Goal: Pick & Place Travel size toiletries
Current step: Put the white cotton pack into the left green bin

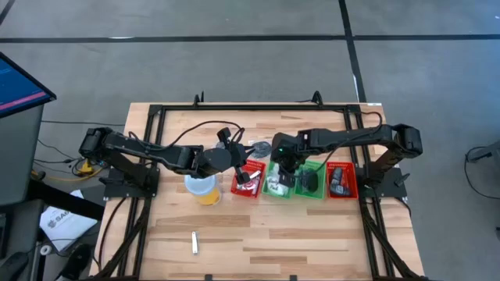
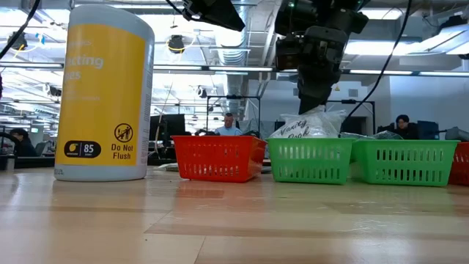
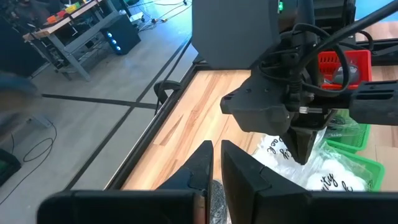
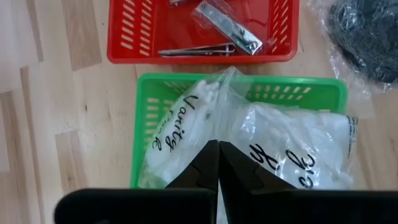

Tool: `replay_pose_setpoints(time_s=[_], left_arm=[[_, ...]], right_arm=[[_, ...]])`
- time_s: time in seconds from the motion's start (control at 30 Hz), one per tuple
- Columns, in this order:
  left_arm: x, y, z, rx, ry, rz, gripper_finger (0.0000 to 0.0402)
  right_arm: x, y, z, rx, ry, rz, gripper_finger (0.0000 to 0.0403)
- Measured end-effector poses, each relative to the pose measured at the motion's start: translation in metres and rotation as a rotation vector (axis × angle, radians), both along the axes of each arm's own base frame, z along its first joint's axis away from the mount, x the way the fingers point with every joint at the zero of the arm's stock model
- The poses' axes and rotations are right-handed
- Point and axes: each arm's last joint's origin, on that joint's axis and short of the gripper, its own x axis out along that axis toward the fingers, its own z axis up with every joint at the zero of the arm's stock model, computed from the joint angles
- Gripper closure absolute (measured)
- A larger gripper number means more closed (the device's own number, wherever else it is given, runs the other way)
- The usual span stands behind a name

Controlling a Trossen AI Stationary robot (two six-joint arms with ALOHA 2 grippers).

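My right gripper (image 4: 217,144) stands shut over the left green bin (image 1: 277,187), with its tips on a white lumpy packet (image 4: 292,143) in clear plastic. A second white packet (image 4: 180,130) lies in the same bin. In the low view the packet (image 2: 304,126) rises above the bin's rim, right under the gripper (image 2: 316,103). My left gripper (image 1: 238,152) hangs above the table left of the bins. It is shut on nothing; beyond it is a dark grey disc in plastic (image 1: 258,147), which also shows in the right wrist view (image 4: 367,37). My left gripper has nothing between its two fingers. It comes nearly level from the table's left. The disc lies on the table. My right gripper is empty at the packet's top (image 4: 219,106), slanting steeply down from above. The packet's body rests in the green bin, and its plastic rises to a peak (image 2: 322,111).
A row of bins runs across mid-table: a red bin (image 1: 248,181) with metal tools (image 4: 224,28), two green bins, and a red bin (image 1: 341,181) at the right. A tub of wipes with a yellow label (image 1: 201,187) stands left of them. A short silvery tube (image 1: 194,243) lies near the front.
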Motion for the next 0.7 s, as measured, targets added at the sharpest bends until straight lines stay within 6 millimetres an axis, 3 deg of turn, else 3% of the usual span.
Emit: replay_pose_setpoints(time_s=[0.7], left_arm=[[0.0, 0.0, 0.0, 0.0, 0.0, 0.0, 0.0376]], right_arm=[[0.0002, 0.0009, 0.0001, -0.002, -0.002, 0.003, 0.0403]])
